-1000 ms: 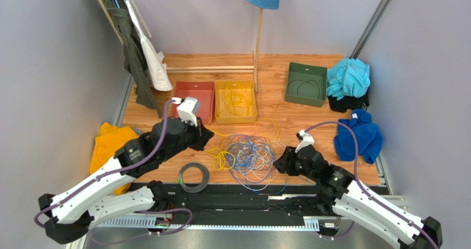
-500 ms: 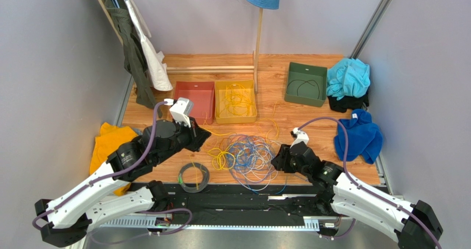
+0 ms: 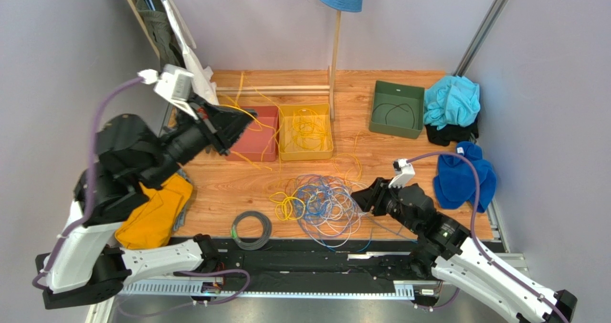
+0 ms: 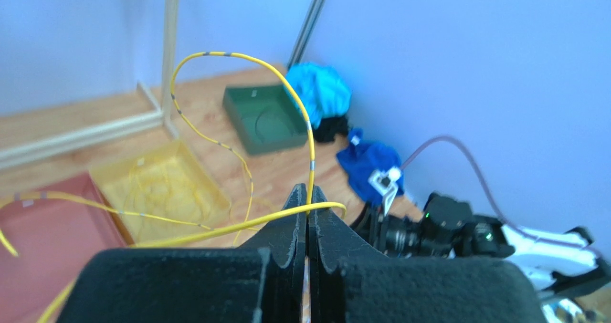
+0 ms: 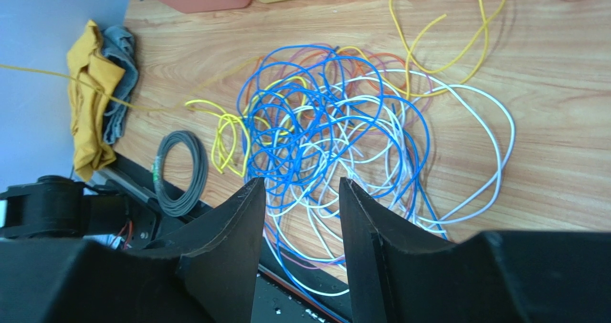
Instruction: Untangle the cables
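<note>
The cables (image 3: 319, 201) lie as a loose tangle of blue, yellow and pale loops on the wooden floor near the front; they also show in the right wrist view (image 5: 337, 130). My left gripper (image 3: 244, 119) is raised high over the red bin. It is shut on one yellow cable (image 4: 237, 54), pinched at the fingertips (image 4: 308, 207). That cable trails down toward the tangle. My right gripper (image 3: 360, 194) is open and empty at the tangle's right edge, with its jaws (image 5: 301, 183) well above the near loops.
A red bin (image 3: 267, 133), a yellow bin (image 3: 307, 155) holding yellow cables and a green bin (image 3: 394, 130) stand at the back. A dark grey coil (image 3: 251, 230) lies front left. A yellow cloth (image 3: 150, 216) lies left, blue cloths (image 3: 466, 176) right. A wooden post (image 3: 335, 58) stands behind the yellow bin.
My left arm has risen and swung back to the left, lifting a yellow cable out of the tangle. My right gripper has risen slightly and stays open.
</note>
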You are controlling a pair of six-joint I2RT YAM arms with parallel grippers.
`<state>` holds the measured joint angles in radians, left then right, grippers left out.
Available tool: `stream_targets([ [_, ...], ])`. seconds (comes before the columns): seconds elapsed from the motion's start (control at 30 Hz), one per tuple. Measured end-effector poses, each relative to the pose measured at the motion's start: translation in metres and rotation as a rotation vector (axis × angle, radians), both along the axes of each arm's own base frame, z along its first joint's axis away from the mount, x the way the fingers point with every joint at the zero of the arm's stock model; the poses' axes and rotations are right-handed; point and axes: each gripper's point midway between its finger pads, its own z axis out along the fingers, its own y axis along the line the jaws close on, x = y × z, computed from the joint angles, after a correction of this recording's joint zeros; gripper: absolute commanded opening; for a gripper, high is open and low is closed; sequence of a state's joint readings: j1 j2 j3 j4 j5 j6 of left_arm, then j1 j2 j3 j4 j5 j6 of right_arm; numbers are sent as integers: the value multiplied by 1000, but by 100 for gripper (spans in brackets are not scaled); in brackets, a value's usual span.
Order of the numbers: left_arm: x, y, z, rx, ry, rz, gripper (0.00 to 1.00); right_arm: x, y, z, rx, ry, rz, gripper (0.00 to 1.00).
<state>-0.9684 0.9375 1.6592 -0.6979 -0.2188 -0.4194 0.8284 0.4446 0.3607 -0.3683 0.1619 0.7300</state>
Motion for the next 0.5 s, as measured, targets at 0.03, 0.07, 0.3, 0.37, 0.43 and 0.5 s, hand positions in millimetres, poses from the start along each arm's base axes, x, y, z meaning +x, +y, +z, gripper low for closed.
stream_targets([
  [0.03, -2, 3, 14, -18, -25, -4, 0, -1, 0, 4, 8, -10, 5, 48],
  [0.07, -6, 7, 28, -38, -52, -8, 0, -2, 0, 8, 14, -19, 11, 49],
  [0.3, -7, -1, 45, -42, -82, -40, 0, -1, 9, 34, 62, -87, 57, 52],
  [0.37, 0, -13, 34, -6, -56, -52, 0, 0, 16, 42, 83, -117, 79, 54],
  [0.43, 6, -24, 20, 30, -29, -60, 0, 0, 24, 51, 96, -149, 115, 56],
  [0.5, 12, -34, 5, 67, -1, -65, 0, -3, 35, 62, 102, -173, 171, 57],
])
